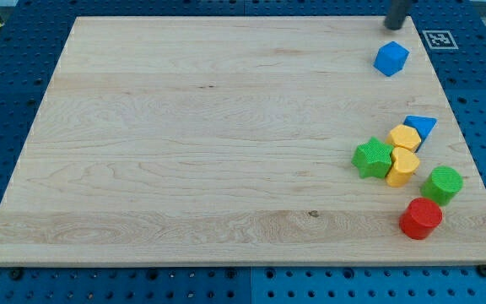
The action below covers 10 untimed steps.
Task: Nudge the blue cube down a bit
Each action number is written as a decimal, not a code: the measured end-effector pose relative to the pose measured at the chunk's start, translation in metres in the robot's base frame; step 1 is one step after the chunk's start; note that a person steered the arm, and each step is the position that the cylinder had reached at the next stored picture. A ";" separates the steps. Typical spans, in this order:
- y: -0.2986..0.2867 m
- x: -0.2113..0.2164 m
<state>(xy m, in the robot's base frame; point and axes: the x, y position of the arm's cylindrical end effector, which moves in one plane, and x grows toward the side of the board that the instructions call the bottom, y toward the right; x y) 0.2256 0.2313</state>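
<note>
The blue cube [391,58] lies near the top right corner of the wooden board [209,143]. My tip [392,26] is just above the cube toward the view's top, a small gap away and not touching it. The rod enters from the view's top edge.
A cluster sits at the board's right side: a blue triangle block [421,127], a yellow hexagon block [405,138], a yellow heart-shaped block [402,165], a green star block [373,158], a green cylinder [442,183] and a red cylinder [420,218]. A marker tag [440,39] lies beyond the top right corner.
</note>
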 end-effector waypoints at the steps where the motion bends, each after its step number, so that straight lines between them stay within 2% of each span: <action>1: -0.033 0.121; 2: -0.050 0.212; 3: -0.094 0.157; 4: -0.116 0.080; 5: -0.015 0.069; 6: 0.081 0.117; 7: 0.075 0.193; 8: 0.068 0.209; 9: 0.113 0.115; 10: 0.099 0.055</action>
<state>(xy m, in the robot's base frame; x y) 0.2802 0.3308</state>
